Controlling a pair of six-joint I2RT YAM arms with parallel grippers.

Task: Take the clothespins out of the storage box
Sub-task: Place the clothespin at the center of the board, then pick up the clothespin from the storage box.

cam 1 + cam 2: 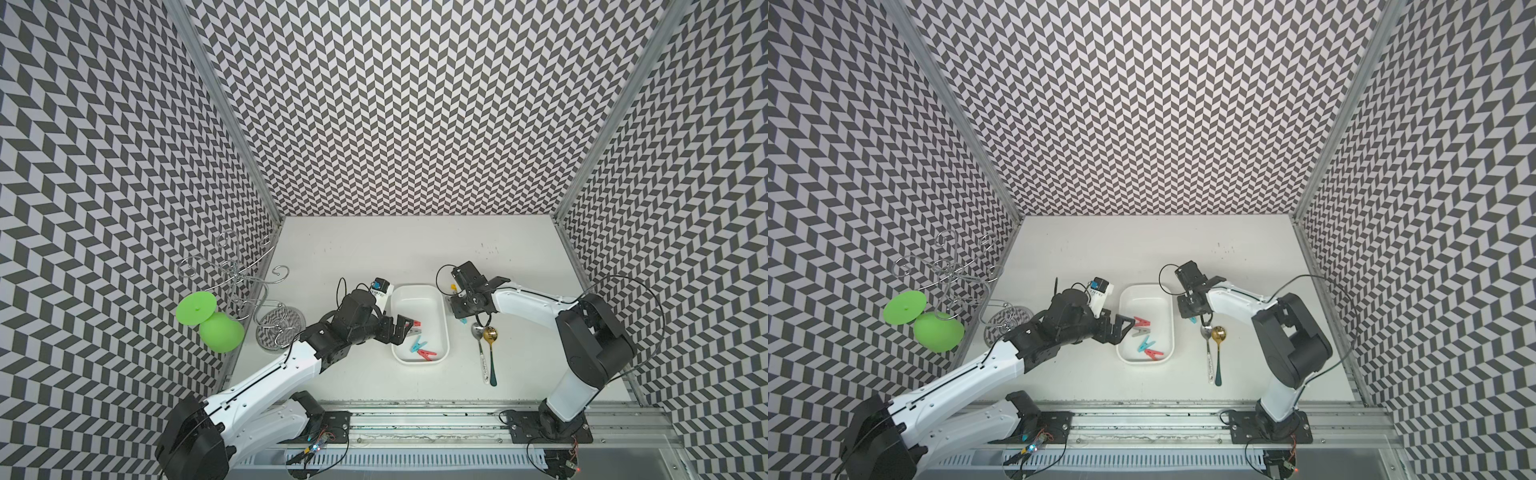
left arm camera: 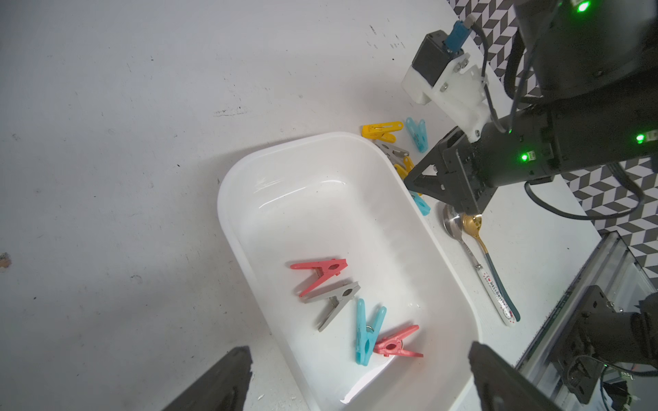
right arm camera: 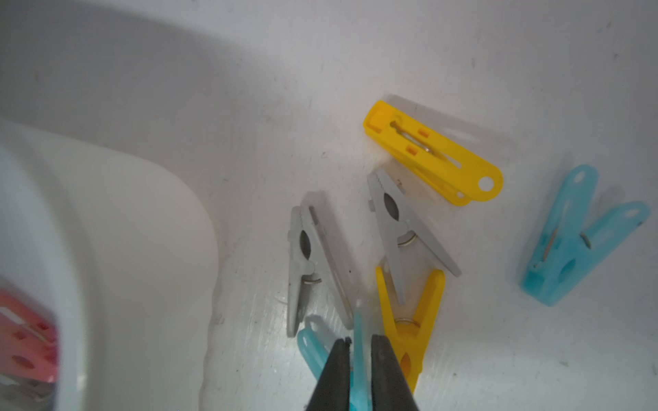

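**Ten clothespins, counted:** four lie in the storage box (image 1: 415, 301) and six on the bench (image 1: 395, 249) just beyond its right rim.

The single white box, shallow with rounded corners and a raised rim, sits mid-bench with its far half bare. Its near half holds a red clothespin (image 2: 320, 272), a grey clothespin (image 2: 336, 299), a blue clothespin (image 2: 366, 329) and a second red clothespin (image 2: 395, 343). Each is a small plastic V with a metal spring, and the last two touch.

Outside lie two yellow clothespins (image 3: 432, 153), two grey clothespins (image 3: 402, 231) and two light blue clothespins (image 3: 576, 238). They are bunched between the box and the right arm, one yellow straddling a grey leg.

The right hand (image 3: 359, 341) stands over this bunch, fingers narrowly parted with one light blue leg between them. Whether they press on it cannot be told. The left hand (image 1: 405, 330) hangs over the box's left rim, fingers wide apart.

Two spoons, a silver spoon (image 1: 477, 330) and a gold spoon (image 1: 491, 332), lie side by side right of the box, nearer than the bunch. One wire stand (image 1: 249, 286) and two green pieces (image 1: 221, 332) crowd the left wall. Bare bench runs from the box to the far wall.
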